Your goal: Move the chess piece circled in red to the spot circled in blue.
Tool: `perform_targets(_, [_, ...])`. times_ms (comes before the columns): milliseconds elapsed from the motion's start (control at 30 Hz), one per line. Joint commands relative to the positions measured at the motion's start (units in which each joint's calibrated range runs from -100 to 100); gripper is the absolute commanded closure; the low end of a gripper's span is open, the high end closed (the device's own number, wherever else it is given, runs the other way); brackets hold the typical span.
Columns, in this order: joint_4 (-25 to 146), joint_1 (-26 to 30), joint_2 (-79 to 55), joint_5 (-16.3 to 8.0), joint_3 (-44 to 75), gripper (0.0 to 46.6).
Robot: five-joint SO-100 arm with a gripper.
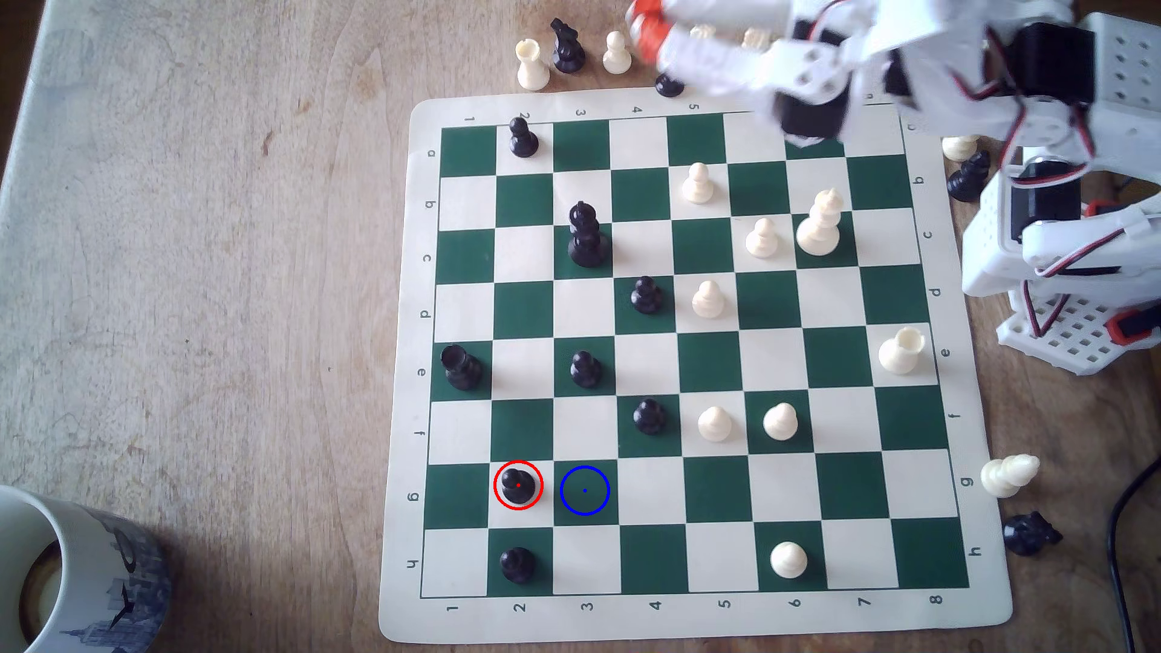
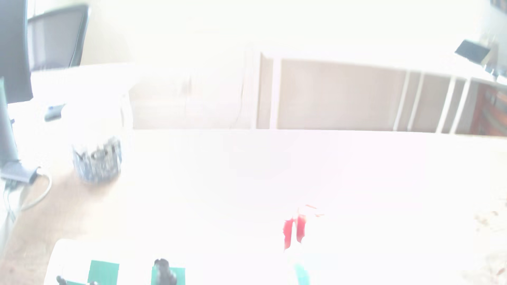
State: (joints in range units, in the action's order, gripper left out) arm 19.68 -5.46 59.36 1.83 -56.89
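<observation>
Standing ringed, the chess piece (image 1: 518, 485) adjoins the spot (image 1: 584, 490).

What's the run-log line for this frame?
gripper: near board's far edge, jaws near-closed, empty | black pawn: untouched, red-ringed | blue-ringed square: vacant

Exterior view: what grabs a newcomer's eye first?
The red ring around a small glossy black pawn on a cream square near the green-and-cream chessboard's lower left corner in the exterior view, with a blue-ringed dark green square right beside it. Next, the blurred white robot arm with orange-tipped gripper hanging past the board's far edge, well away from both.
</observation>
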Motion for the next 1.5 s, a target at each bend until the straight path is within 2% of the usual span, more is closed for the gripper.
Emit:
perform_targets(0, [7.3,3.1,-7.2,-2.6,10.2,46.4])
perform_targets(67, [9.2,5.2,-9.1,-4.2,12.2,46.4])
perform_targets(100, [13.2,7.1,-11.4,-6.0,15.6,46.4])
perform_targets(167, [15.9,9.0,-12.8,-6.9,17.6,46.4])
perform_targets(233, [18.2,12.1,-14.9,-6.8,19.0,46.4])
perform_targets(433, [23.6,16.1,-25.7,-6.9,24.5,45.6])
perform_targets(500, [24.1,16.8,-28.4,-6.9,26.0,43.9])
perform_targets(567, [24.1,17.8,-31.0,-6.9,27.0,39.9])
perform_targets(667, [24.1,18.9,-35.0,-7.1,29.5,39.4])
perform_targets(1100, [17.4,20.8,-51.6,-9.2,36.9,35.5])
perform_targets(1267, [15.9,23.3,-61.0,-9.0,42.6,35.4])
perform_targets(1467, [15.6,22.5,-66.1,-8.5,47.6,34.5])
